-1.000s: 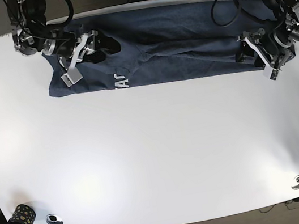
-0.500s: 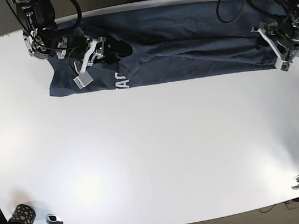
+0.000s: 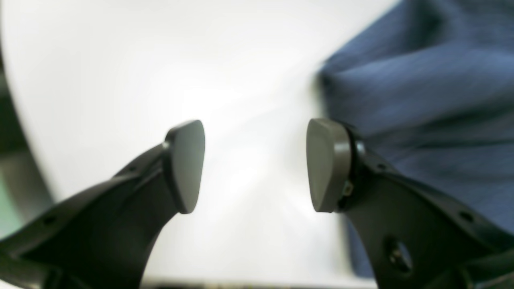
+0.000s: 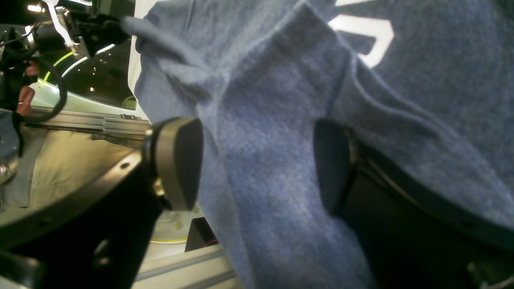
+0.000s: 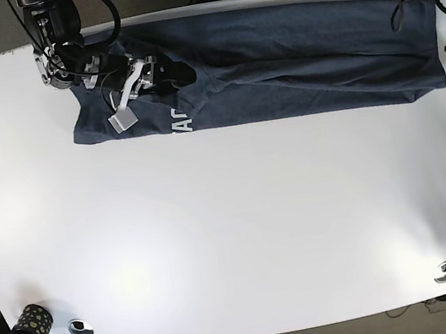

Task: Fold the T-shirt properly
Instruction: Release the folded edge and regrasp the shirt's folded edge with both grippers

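The dark blue T-shirt with white lettering [image 5: 274,64] lies stretched out in a long wrinkly band along the far edge of the white bench [image 5: 233,225], folded lengthwise, with a bit of the white print showing at its near edge. The right hand [image 4: 257,164] sits over the shirt's end on the base view's left side, pads spread apart with blue fabric bunched up between them but not pinched. The left hand [image 3: 255,164] is off the other end of the shirt, right at the bench's edge, pads wide apart over bare white bench, with the shirt's edge just beside one pad. Down at the near corner there's a small black cup with yellow dots [image 5: 32,326].
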